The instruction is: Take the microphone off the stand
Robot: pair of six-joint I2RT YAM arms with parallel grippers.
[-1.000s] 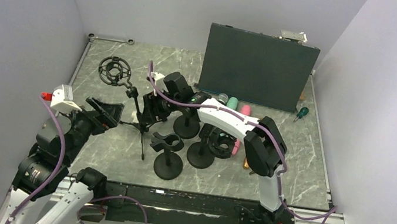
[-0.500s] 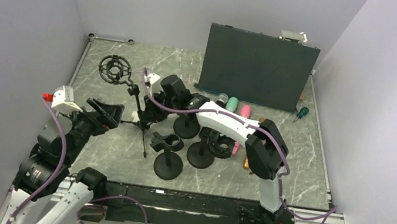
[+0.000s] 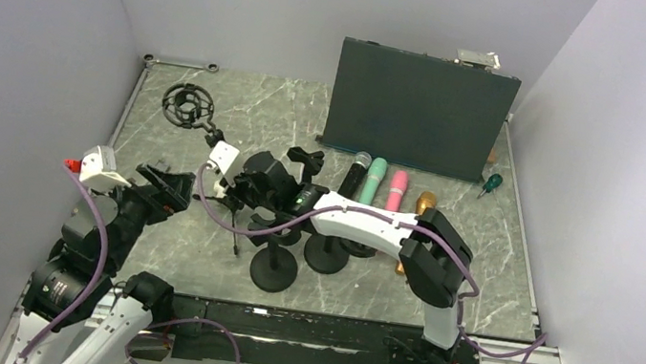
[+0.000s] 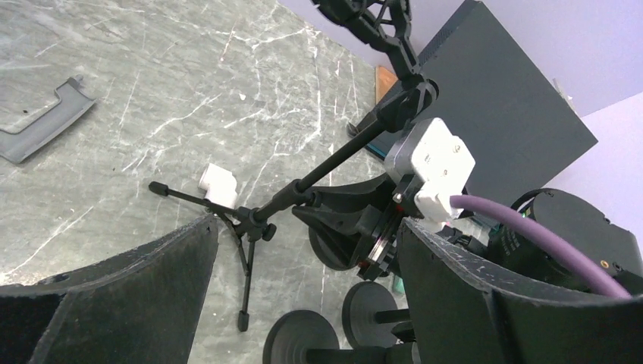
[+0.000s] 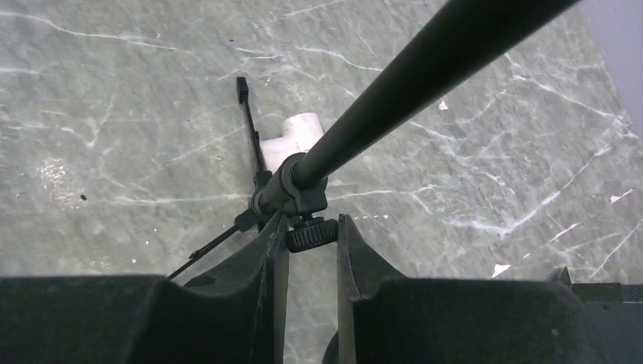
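In the overhead view a tripod stand [image 3: 210, 133] is seen left of centre on the marbled table [image 3: 282, 104], its thin pole slanting up to a black ring-shaped shock mount [image 3: 187, 106] in the upper left of the frame. No microphone is seated in that mount. Four microphones are laid side by side in front of the dark upright panel [image 3: 417, 109] at the upper right: a black one [image 3: 355, 175], a teal one [image 3: 374, 180], a pink one [image 3: 396, 190] and a gold one [image 3: 420, 203], the last partly hidden by the arm. The right gripper [image 5: 312, 226] is reached across to the left, low on the stand, and its jaws are drawn nearly together on the small knurled knob [image 5: 312, 236] just under the collar where the pole meets the legs, as shown in the right wrist view. A small white block [image 5: 299, 127] is seen lying on the table behind the tripod's hub. The left gripper [image 3: 175, 187] is held at the left of the overhead frame, near the stand but apart from it, with its jaws spread wide and nothing between them. In the left wrist view the stand and the right arm's wrist are framed between its two fingers. Two round-based holders [image 3: 273, 271] [image 3: 326, 255] are placed at lower centre, partly covered by the right arm.
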